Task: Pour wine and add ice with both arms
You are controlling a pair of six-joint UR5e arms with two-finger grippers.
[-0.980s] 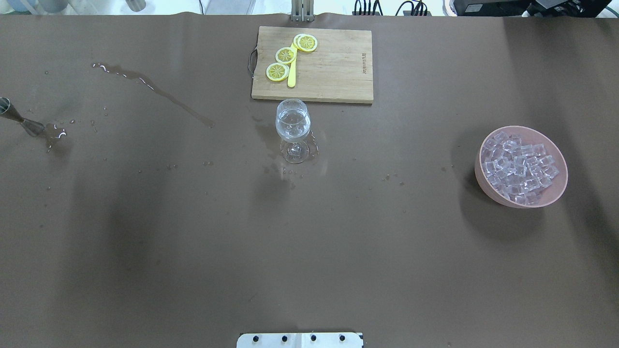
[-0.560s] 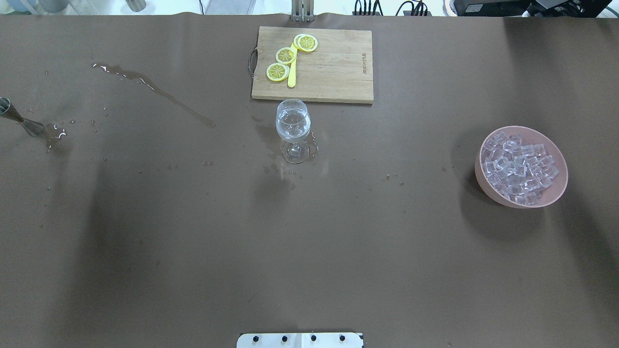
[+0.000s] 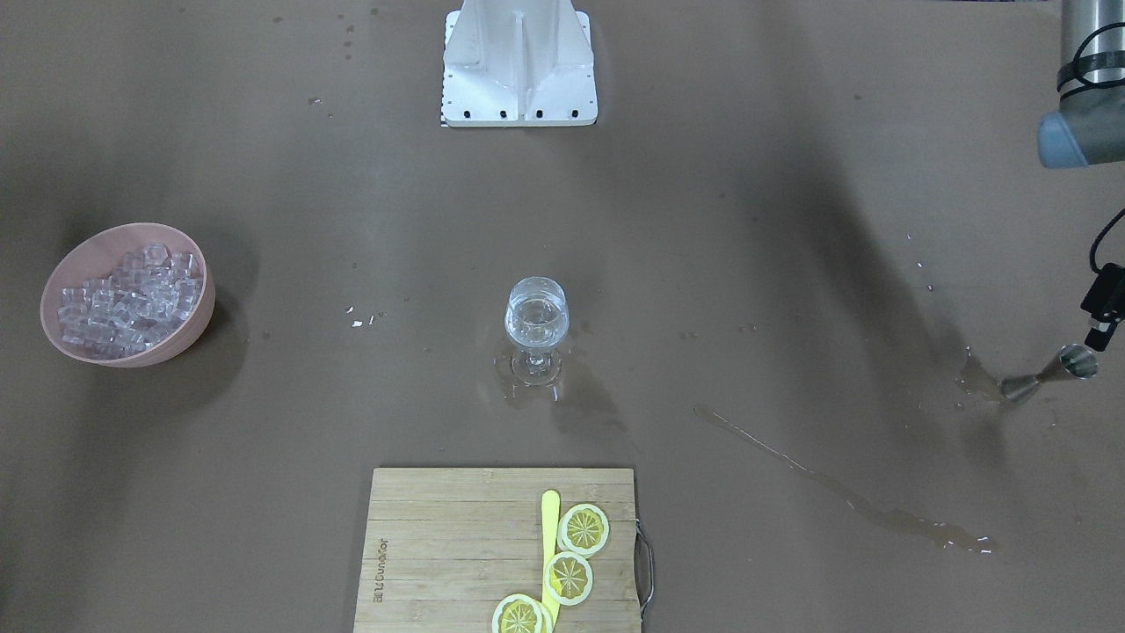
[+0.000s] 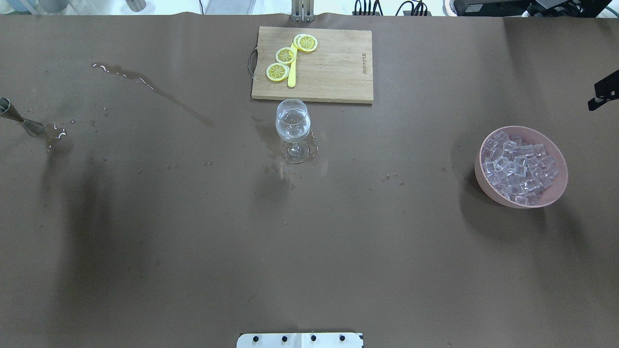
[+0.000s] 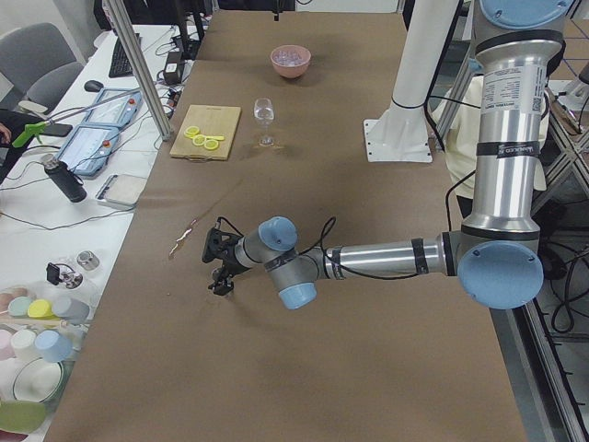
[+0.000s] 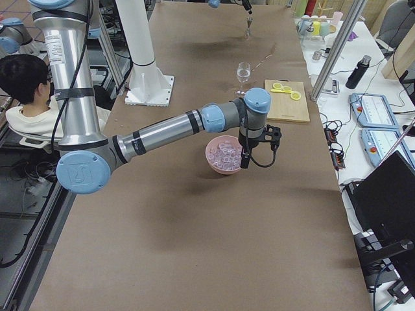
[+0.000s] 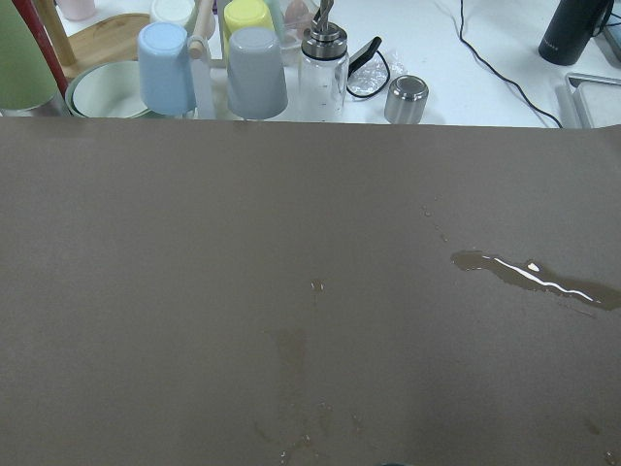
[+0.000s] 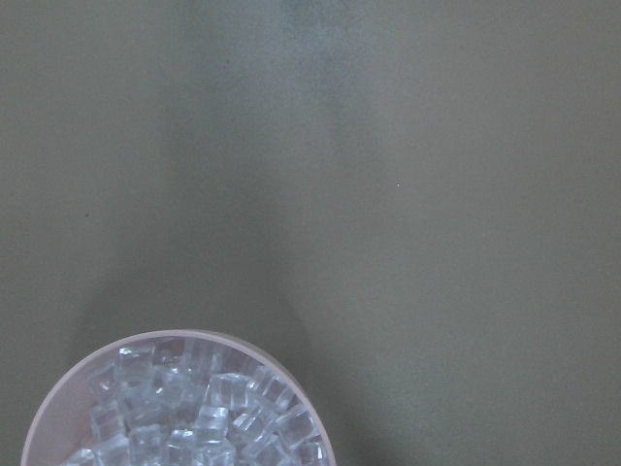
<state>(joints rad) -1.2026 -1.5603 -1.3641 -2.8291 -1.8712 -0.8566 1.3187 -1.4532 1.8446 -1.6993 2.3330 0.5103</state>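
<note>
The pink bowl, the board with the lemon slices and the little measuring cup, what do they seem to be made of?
Pink bowl: likely plastic, matte, an even opaque colour with no glare.
Board: wood or bamboo, unglossed, with pale glued strips and visible grain.
Measuring cup: probably steel, polished, silvery-grey with bright reflections.

Robotics lab (mounted arms (image 6: 162, 127), monitors (image 6: 387, 197))
</note>
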